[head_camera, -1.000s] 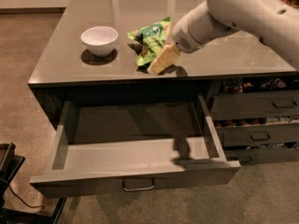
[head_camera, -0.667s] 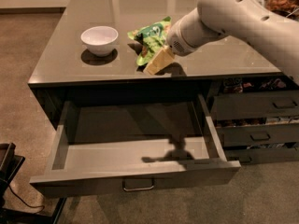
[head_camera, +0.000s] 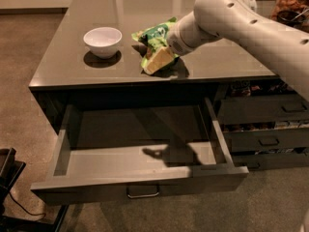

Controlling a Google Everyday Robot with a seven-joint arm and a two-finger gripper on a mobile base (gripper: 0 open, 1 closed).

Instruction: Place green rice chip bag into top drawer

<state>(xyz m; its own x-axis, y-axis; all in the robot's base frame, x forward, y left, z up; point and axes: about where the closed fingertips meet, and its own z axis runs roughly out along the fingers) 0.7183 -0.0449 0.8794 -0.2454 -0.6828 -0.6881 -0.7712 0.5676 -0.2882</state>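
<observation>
The green rice chip bag (head_camera: 155, 36) lies crumpled on the grey countertop (head_camera: 72, 66), near the centre. My gripper (head_camera: 157, 61) comes in from the upper right on a white arm. It is down at the bag's near edge, touching or overlapping it. The top drawer (head_camera: 140, 183) is pulled wide open below the counter's front edge. Its small metal handle (head_camera: 143, 193) is at the centre of the front panel. The arm's shadow falls on the drawer floor. The bag is on the counter, not in the drawer.
A white bowl (head_camera: 102, 38) stands on the counter left of the bag. Narrower stacked grey drawers (head_camera: 263, 124) sit to the right, partly open. A glass jar (head_camera: 292, 4) stands at the far right. A dark object (head_camera: 7, 178) is on the floor at the lower left.
My arm and gripper have shifted a little to the left along the bag's near edge. The bag and drawer stay where they were.
</observation>
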